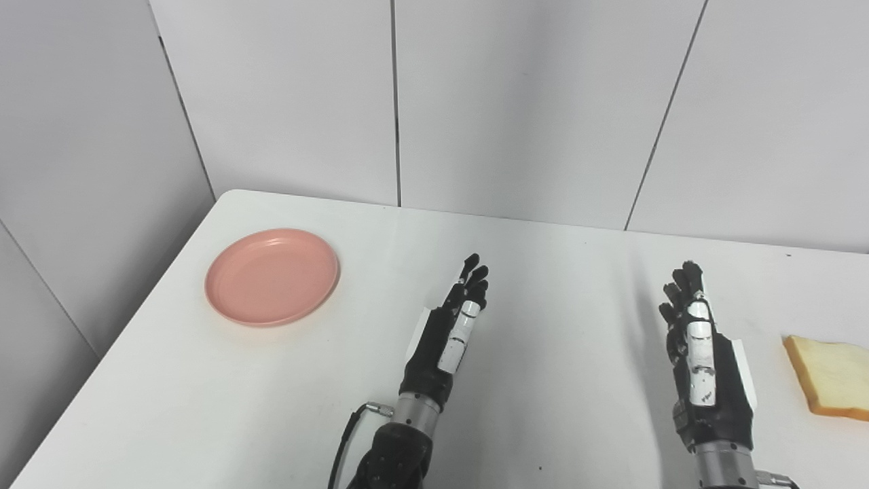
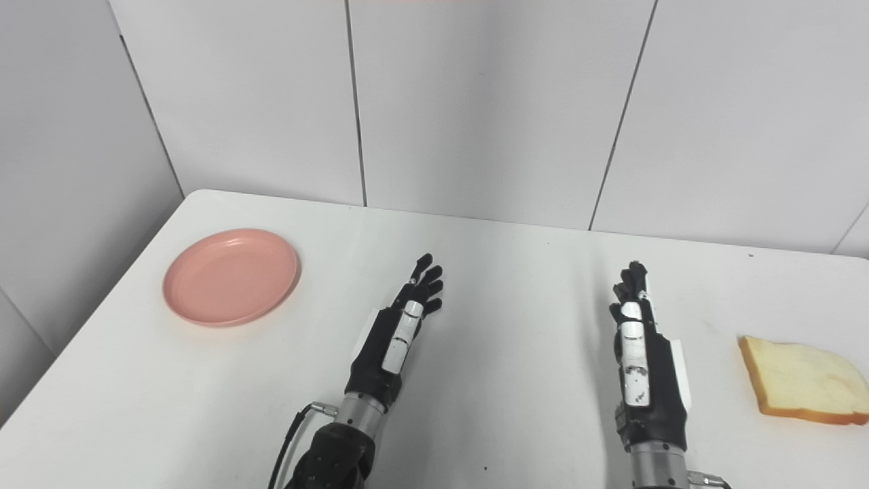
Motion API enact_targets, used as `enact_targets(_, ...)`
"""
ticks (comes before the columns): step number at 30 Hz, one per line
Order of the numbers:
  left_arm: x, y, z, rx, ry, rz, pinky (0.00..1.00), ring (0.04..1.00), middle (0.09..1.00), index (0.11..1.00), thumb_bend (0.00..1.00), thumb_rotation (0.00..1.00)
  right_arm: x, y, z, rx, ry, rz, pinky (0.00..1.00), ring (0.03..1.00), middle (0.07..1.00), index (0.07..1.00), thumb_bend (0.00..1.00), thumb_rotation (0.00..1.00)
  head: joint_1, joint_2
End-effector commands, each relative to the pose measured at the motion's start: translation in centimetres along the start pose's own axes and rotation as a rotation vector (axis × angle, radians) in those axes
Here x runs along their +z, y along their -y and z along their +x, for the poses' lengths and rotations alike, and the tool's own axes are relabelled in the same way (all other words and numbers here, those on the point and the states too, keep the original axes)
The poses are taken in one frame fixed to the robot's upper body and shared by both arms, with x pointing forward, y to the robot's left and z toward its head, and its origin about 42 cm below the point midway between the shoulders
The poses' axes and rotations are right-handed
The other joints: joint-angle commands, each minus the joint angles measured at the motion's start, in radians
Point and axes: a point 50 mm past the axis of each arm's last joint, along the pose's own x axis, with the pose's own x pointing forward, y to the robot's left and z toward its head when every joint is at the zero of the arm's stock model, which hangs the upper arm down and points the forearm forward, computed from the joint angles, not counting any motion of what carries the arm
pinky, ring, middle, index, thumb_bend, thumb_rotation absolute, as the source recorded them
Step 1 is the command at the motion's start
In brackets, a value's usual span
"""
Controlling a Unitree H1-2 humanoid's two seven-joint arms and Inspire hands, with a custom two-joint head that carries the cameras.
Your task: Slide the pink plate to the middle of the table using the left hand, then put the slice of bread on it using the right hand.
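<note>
Left eye view: the pink plate [image 1: 272, 276] lies near the worktop's [image 1: 557, 285] far-left corner. The left hand [image 1: 451, 326] is extended, fingers straight, holding nothing, well apart from the plate. The bread slice [image 1: 834, 375] is partly cropped at the right edge.

Right eye view: the right hand [image 2: 641, 346] is extended edge-on, apparently empty, near the bread, not touching.

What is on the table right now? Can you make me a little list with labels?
plate: pink plate, empty, far left of the table
bread: slice of bread, lying flat, far right
left hand: open, holds nothing, near the middle, apart from the plate
right hand: open, holds nothing, left of the bread, not touching
task: not begun
</note>
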Motion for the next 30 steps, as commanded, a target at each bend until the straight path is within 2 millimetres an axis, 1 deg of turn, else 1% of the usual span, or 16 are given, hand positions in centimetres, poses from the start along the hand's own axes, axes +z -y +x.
enact_targets(1, 1.9, 0.4, 1.4, -0.007, 0.086, -0.012, 0.89, 0.933, 0.942, 0.938, 0.67, 0.99, 1.6, -0.9, 0.9, 0.016, 0.054, 0.016, 1.00, 1.000, 1.000, 1.000, 0.30, 1.00, -0.003, 0.000)
enact_targets(3, 2.4, 0.3, 1.4, -0.008, 0.080, -0.024, 0.90, 0.935, 0.943, 0.940, 0.68, 0.98, 1.6, -1.1, 0.9, 0.016, 0.053, 0.021, 1.00, 1.000, 1.000, 1.000, 0.29, 1.00, 0.003, 0.004)
enact_targets(4, 2.7, 0.3, 1.4, -0.009, 0.086, -0.022, 0.91, 0.935, 0.941, 0.942, 0.66, 0.98, 1.5, -1.2, 1.0, 0.017, 0.054, 0.020, 1.00, 1.000, 1.000, 1.000, 0.30, 1.00, 0.014, 0.006)
enact_targets(7, 3.8, 0.2, 1.6, -0.011, 0.102, 0.024, 0.90, 0.930, 0.935, 0.938, 0.66, 1.00, 1.6, -1.2, 1.0, 0.009, 0.056, 0.016, 1.00, 1.000, 1.000, 1.000, 0.31, 1.00, 0.030, 0.008)
enact_targets(11, 5.1, -0.5, 2.5, 0.007, 0.137, 0.079, 0.88, 0.903, 0.913, 0.918, 0.72, 1.00, 1.6, -1.5, 0.8, 0.012, 0.054, 0.041, 1.00, 1.000, 1.000, 1.000, 0.31, 1.00, 0.032, 0.005)
enact_targets(14, 6.6, -1.8, 3.2, -0.002, 0.168, 0.093, 0.86, 0.901, 0.917, 0.919, 0.76, 1.00, 1.4, -1.9, 0.8, 0.019, 0.050, 0.058, 1.00, 1.000, 1.000, 1.000, 0.31, 1.00, 0.036, 0.000)
enact_targets(15, 7.0, -2.1, 3.3, -0.006, 0.171, 0.091, 0.87, 0.908, 0.922, 0.922, 0.78, 0.99, 1.4, -2.0, 0.8, 0.023, 0.051, 0.056, 1.00, 1.000, 1.000, 1.000, 0.30, 1.00, 0.036, 0.000)
enact_targets(18, 8.9, -3.0, 3.6, 0.010, 0.185, 0.103, 0.88, 0.905, 0.918, 0.917, 0.77, 0.98, 1.3, -2.0, 0.8, 0.023, 0.058, 0.056, 1.00, 1.000, 1.000, 1.000, 0.29, 1.00, 0.046, -0.002)
enact_targets(22, 10.9, -4.4, 4.5, 0.021, 0.255, 0.109, 0.87, 0.894, 0.913, 0.916, 0.72, 0.97, 1.3, -2.0, 0.8, 0.019, 0.056, 0.057, 1.00, 1.000, 1.000, 1.000, 0.30, 1.00, 0.058, -0.004)
enact_targets(23, 11.8, -4.9, 4.7, 0.028, 0.268, 0.104, 0.87, 0.893, 0.912, 0.916, 0.72, 0.97, 1.4, -2.1, 0.8, 0.016, 0.054, 0.059, 1.00, 1.000, 1.000, 1.000, 0.30, 1.00, 0.063, -0.005)
enact_targets(26, 13.8, -6.1, 5.1, 0.039, 0.292, 0.097, 0.93, 0.909, 0.919, 0.933, 0.72, 0.95, 1.6, -2.2, 0.8, 0.013, 0.053, 0.072, 1.00, 1.000, 1.000, 1.000, 0.27, 1.00, 0.068, -0.002)
enact_targets(29, 15.5, -7.4, 5.6, 0.049, 0.339, 0.121, 0.93, 0.913, 0.922, 0.935, 0.70, 0.95, 1.8, -2.2, 0.8, 0.017, 0.050, 0.076, 1.00, 1.000, 1.000, 1.000, 0.28, 1.00, 0.084, 0.004)
enact_targets(30, 16.1, -8.0, 5.7, 0.049, 0.348, 0.129, 0.94, 0.920, 0.927, 0.936, 0.70, 0.96, 1.9, -2.2, 0.8, 0.019, 0.048, 0.074, 1.00, 1.000, 1.000, 1.000, 0.29, 1.00, 0.084, 0.004)
